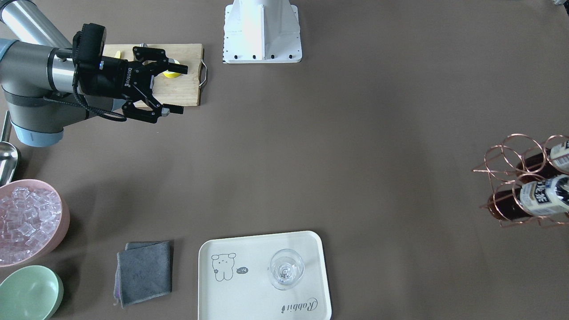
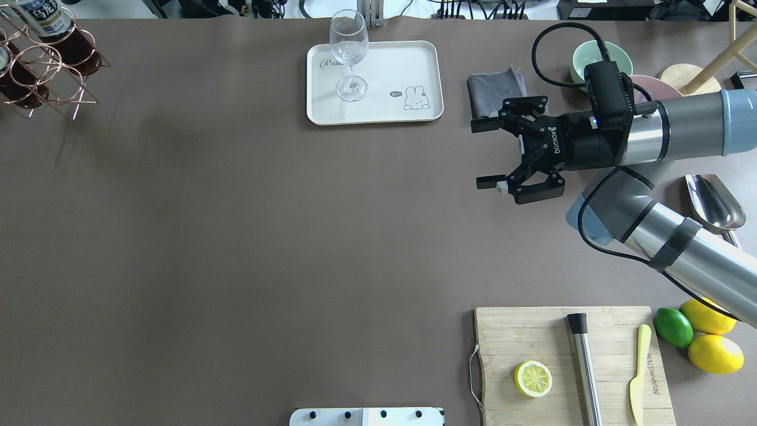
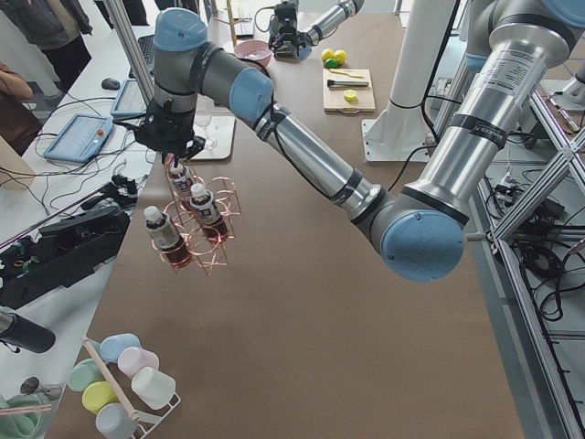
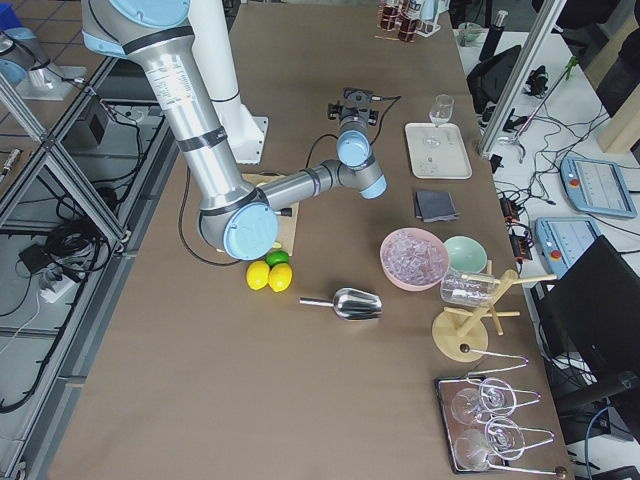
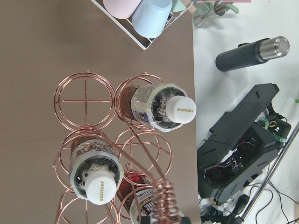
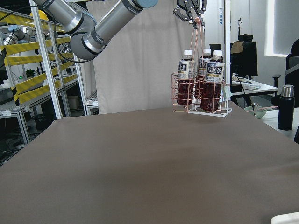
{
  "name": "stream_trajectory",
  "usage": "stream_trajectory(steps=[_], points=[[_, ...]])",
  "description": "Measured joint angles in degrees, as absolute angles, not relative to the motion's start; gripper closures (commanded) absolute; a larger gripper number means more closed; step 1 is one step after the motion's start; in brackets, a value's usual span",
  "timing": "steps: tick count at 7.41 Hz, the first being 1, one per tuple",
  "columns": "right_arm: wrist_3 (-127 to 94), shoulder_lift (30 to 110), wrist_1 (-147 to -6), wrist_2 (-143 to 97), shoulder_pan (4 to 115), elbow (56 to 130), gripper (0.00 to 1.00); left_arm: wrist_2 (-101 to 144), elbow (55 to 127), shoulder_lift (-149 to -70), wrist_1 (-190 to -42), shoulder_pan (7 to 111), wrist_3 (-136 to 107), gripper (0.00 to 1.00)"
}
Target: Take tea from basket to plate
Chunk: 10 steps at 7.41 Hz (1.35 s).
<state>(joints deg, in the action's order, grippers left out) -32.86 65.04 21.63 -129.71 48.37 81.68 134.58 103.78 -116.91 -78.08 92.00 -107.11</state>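
The tea stands in the basket, held up above the corner of the tabletop away from the robot and on its left. It is three capped bottles, upright in three of the six rings, none of them on the plate. The left fingers are clamped on the top of the basket's coiled handle. The plate lies at the middle of the far edge with a stemmed glass standing on it. The right fingers are spread wide and hold nothing. They are above the tabletop toward the far edge on the robot's right, near a grey cloth.
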Motion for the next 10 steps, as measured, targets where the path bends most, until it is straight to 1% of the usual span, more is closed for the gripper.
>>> stream_trajectory(steps=[1, 4, 7, 8, 10], points=[[-32.83, 65.42, 21.76, -129.77, 48.40, 81.73, 0.00, 134.53, 107.26, -117.86, -74.38, 91.01, -109.48, 1.00], [-32.92, 65.95, 21.95, -129.65, 48.51, 81.71, 0.00, 133.53, 114.19, -119.63, -68.93, 84.94, -118.46, 1.00], [-33.06, 66.22, 21.97, -129.56, 48.55, 81.60, 0.00, 128.27, 121.96, -122.92, -63.82, 73.69, -128.12, 1.00], [-33.01, 66.40, 21.98, -129.55, 48.53, 81.58, 0.00, 127.59, 123.43, -123.75, -63.41, 70.35, -131.56, 1.00], [-32.86, 67.14, 22.19, -129.55, 48.55, 81.66, 0.00, 125.99, 124.14, -127.10, -63.03, 63.03, -139.65, 1.00]])
